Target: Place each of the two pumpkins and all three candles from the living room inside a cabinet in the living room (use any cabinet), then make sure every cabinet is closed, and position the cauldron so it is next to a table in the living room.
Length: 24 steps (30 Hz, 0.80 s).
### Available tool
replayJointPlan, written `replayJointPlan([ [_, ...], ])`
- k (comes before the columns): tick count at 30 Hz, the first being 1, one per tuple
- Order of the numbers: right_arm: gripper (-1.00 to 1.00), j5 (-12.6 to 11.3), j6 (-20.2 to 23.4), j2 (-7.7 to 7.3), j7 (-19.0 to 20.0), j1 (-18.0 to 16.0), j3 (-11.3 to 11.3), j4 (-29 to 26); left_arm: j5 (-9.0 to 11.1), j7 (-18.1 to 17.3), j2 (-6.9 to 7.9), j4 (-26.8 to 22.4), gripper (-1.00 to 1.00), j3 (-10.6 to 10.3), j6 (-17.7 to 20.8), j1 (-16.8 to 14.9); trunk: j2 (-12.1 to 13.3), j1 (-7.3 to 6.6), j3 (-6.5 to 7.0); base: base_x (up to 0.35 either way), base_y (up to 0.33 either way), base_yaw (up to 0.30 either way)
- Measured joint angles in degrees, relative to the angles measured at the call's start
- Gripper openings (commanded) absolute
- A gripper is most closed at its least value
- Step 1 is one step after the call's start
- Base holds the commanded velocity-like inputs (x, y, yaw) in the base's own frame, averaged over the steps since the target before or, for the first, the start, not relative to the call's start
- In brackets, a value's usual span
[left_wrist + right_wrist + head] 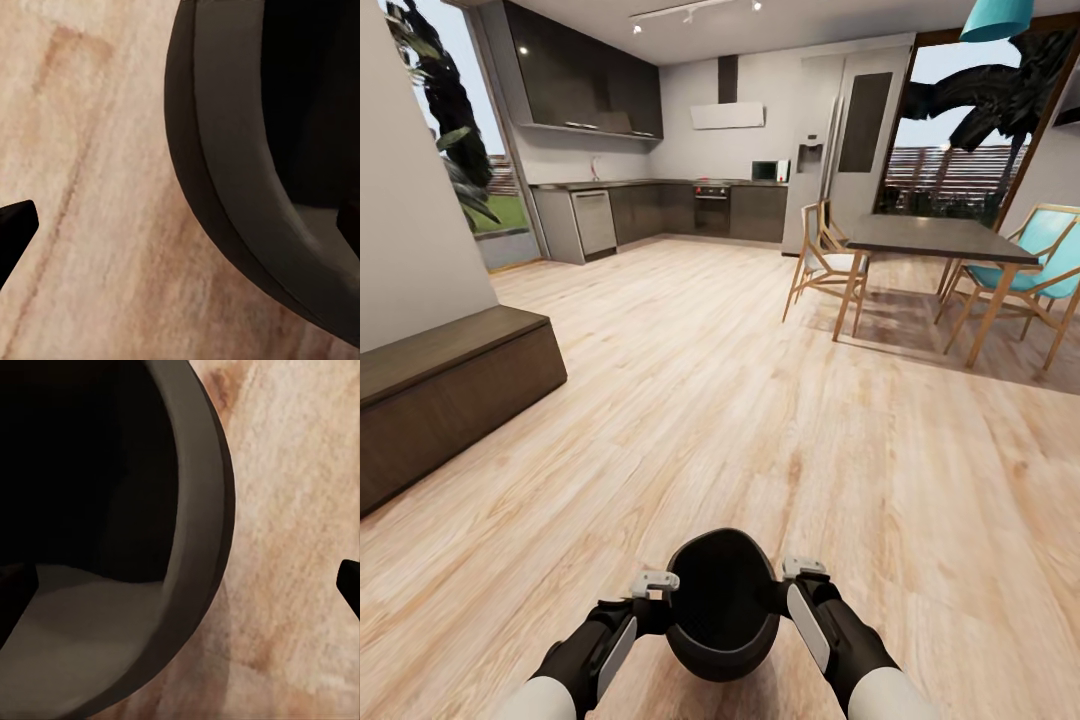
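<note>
The black cauldron (722,600) is low in front of me over the wooden floor, its opening facing up. My left gripper (660,598) is at its left rim and my right gripper (790,588) at its right rim. In the left wrist view the left gripper (184,229) straddles the cauldron wall (225,150), its fingers wide apart and clear of it. The right gripper (182,585) straddles the wall (202,495) the same way. The dark brown cabinet (450,390) stands along the left wall, its fronts shut. Pumpkins and candles are out of view.
A dark-topped table (940,238) with wooden chairs (828,265) and turquoise chairs (1040,270) stands at the right. Kitchen counters (660,205) and a fridge (830,140) line the far wall. Open wooden floor (720,400) stretches ahead.
</note>
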Motion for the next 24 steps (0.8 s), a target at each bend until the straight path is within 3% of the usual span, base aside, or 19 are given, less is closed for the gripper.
replayJointPlan([
  [24,1.0,0.0,0.0,0.0,0.0,0.0,0.0,0.3,0.1,0.0,-0.35,-1.1,1.0,-0.1,0.0,0.0,0.0,-0.01,0.0,0.044,0.0,0.0],
])
